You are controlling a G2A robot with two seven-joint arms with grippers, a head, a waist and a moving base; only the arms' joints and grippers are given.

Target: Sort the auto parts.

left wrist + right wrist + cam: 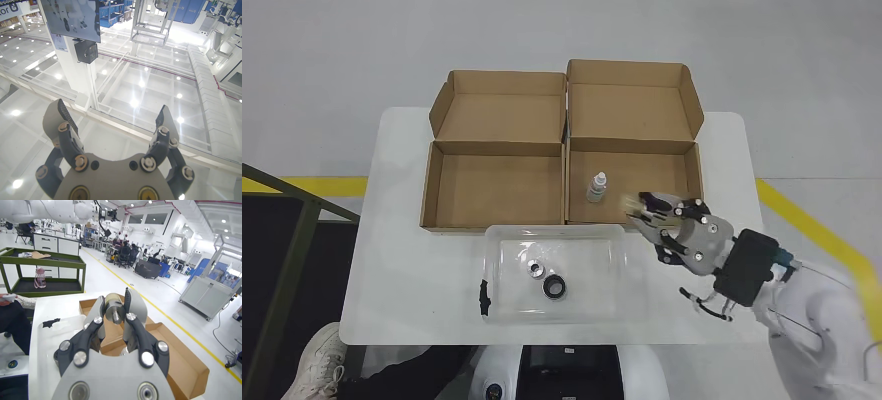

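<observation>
- Two open cardboard boxes are sitting side by side on the white table (392, 250), the left box (494, 190) and the right box (642, 185), both at 12 o'clock from the clear tray (592, 295).
- The right gripper (115, 303) is clamping a threaded metal cylinder (111, 310) between its jaws and is hanging over the near edge of the right box, at 2 o'clock from the tray.
- A small bottle-shaped part (598, 186) is standing inside the right box, at 10 o'clock from the right gripper.
- A silver ring (536, 268) and a dark ring (555, 288) are lying close together in the tray, the dark one at 4 o'clock from the silver one.
- A strip of black tape (483, 297) is sticking to the tray's 9 o'clock edge.
- The left gripper (111, 113) is pointing up toward the ceiling, with its jaws spread wide and gripping nothing.
</observation>
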